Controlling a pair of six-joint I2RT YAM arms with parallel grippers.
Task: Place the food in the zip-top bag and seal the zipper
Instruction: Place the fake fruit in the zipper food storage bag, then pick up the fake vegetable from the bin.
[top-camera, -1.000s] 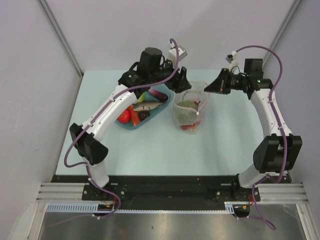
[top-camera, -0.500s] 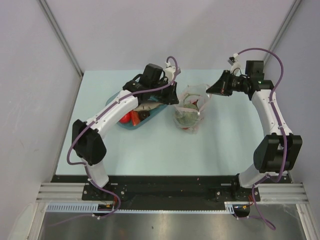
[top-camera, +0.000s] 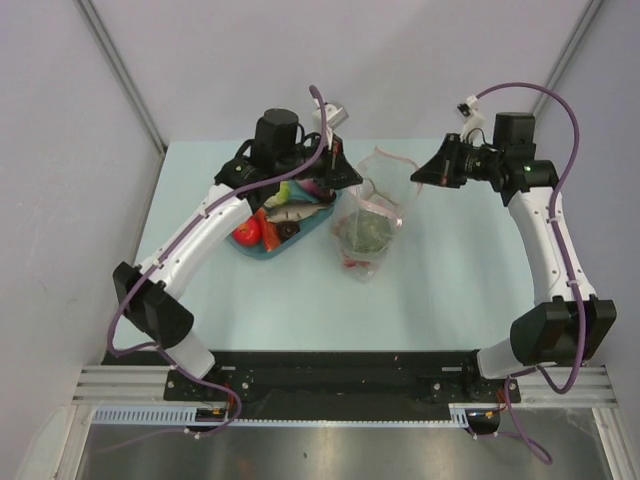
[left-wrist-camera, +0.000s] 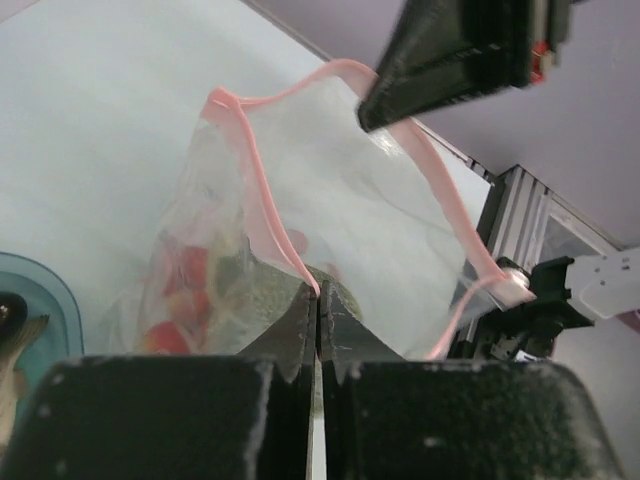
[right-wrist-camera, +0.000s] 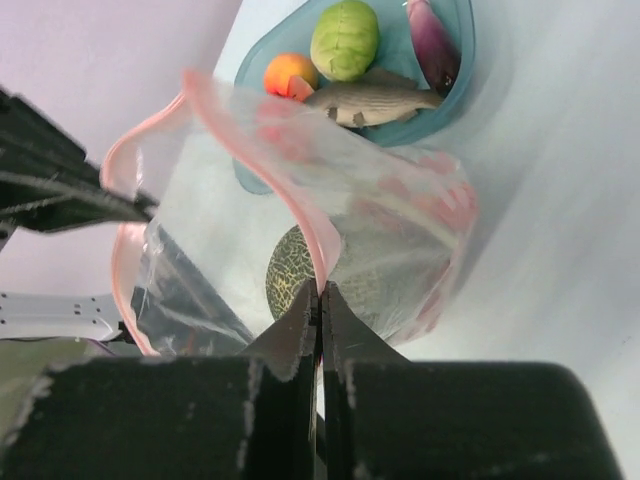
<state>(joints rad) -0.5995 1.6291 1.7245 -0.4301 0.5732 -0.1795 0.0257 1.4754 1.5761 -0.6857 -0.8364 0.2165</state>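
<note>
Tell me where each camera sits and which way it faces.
Top external: above and behind the arm bases, looking down at the pale table; both arms show, left tool and right tool shut on the clear zip-top bag.
Left wrist: on the left arm, facing across the bag's mouth toward the right tool; own shut fingers show.
Right wrist: on the right arm, facing over the bag toward the blue translucent oval tray; own fingers show.
Wrist views share the bag and each other's tool.
</note>
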